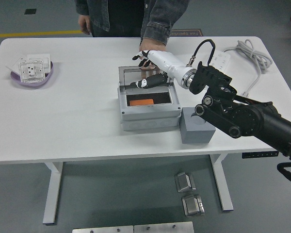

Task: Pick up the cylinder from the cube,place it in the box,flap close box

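The grey box (pixel 148 115) stands mid-table with its clear lid (pixel 131 75) raised at the back. The orange cylinder (pixel 141 102) lies inside the box. The grey cube (pixel 196 128) stands right of the box, its top partly hidden by my right arm. My right hand (pixel 146 64), white with black fingers, is spread open at the lid's far top edge and holds nothing. One black finger (pixel 150 81) shows at or through the lid. A person's hand (pixel 149 44) rests on the table just behind my hand.
A purple bowl (pixel 14 77) with white socket plates sits at the far left. A white cable and power strip (pixel 245 51) lie at the far right. My black forearm (pixel 247 119) crosses above the cube. Metal parts lie on the floor.
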You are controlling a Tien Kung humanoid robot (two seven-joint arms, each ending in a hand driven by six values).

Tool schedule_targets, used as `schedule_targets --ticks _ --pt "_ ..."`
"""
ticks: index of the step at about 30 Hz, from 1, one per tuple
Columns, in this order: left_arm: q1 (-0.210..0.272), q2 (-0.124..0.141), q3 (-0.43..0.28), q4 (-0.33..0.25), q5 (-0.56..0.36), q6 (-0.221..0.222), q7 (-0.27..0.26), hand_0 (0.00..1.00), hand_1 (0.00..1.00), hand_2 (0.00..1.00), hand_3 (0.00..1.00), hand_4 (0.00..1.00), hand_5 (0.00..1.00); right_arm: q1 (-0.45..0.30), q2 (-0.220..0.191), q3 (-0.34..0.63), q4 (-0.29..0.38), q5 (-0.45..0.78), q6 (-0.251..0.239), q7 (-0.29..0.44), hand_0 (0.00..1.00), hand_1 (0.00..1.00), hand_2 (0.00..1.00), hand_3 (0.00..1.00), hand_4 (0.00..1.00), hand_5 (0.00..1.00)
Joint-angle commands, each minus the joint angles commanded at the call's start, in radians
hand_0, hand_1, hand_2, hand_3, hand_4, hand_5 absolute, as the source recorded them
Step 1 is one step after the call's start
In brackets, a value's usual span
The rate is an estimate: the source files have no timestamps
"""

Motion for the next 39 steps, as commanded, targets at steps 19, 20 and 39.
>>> schedule_targets --ticks 19,20,39 --pt "-0.006 -0.004 0.011 0.000 0.013 -0.007 0.006 0.627 0.590 0.557 0.597 0.497 0.095 -0.011 0.031 -0.002 -0.098 0.050 -0.023 0.042 0.615 0.557 0.650 0.784 0.941 0.495" --pt "-0.007 -0.005 0.017 0.000 0.009 -0.007 0.006 0.627 0.590 0.557 0.597 0.497 0.095 -0.016 0.036 -0.005 -0.109 0.055 -0.027 0.047 0.615 0.557 0.650 0.784 0.941 0.495" --pt "0.000 -0.009 0.036 0.000 -0.014 -0.007 0.002 0.628 0.590 0.557 0.596 0.488 0.100 -0.080 -0.099 -0.072 0.189 -0.081 -0.011 -0.066 0.596 0.538 0.637 0.768 0.917 0.479"
